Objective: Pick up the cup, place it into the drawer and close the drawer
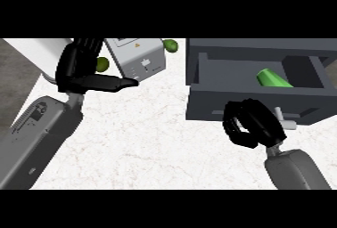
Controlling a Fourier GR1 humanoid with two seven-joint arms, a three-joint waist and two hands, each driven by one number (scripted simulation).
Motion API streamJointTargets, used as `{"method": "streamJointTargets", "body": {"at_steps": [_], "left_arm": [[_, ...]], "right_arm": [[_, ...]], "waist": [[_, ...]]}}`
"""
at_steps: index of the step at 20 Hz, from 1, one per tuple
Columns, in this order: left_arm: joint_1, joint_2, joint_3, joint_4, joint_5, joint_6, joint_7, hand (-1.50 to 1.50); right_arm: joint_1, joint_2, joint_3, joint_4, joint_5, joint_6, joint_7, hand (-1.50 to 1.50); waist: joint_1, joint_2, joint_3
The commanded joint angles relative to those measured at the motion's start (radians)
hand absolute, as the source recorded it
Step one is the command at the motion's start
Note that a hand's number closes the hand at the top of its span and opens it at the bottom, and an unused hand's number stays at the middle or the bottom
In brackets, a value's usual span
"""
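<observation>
Head view: white speckled tabletop (145, 147) carrying a dark grey drawer unit (263, 49) at upper right. Drawer (256, 95) stands pulled open toward the viewer; green cup (273, 79) lies tilted inside its compartment, toward the middle-right. Small pale handle (284, 120) projects from the drawer front. Right robot hand (250, 122), black, fingers curled and holding nothing, sits against the drawer's front panel just left of the handle, grey forearm entering from the lower right. Left robot hand (89, 71), black, fingers straight and pointing up with thumb extended to the right, rests at upper left above its grey forearm. Light grey appliance (139, 55) stands behind, just right of the left robot hand. Two green round items: one (103, 64) partly hidden beside the left robot hand, another (170, 45) by the appliance's upper right corner.
</observation>
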Motion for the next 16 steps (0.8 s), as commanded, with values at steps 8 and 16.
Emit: {"method": "streamJointTargets", "body": {"at_steps": [8,16], "left_arm": [[0.177,0.072,0.078,-0.136,-0.007,-0.08,-0.006,-1.5],[0.251,0.106,0.137,-0.135,0.026,-0.199,-0.036,-1.5]], "right_arm": [[-0.409,0.082,-0.116,0.73,0.083,-0.204,-0.188,1.5],[-0.616,0.03,-0.227,1.06,0.047,-0.2,-0.282,1.5]], "waist": [[0.0,0.008,0.001],[0.026,0.023,0.002]]}}
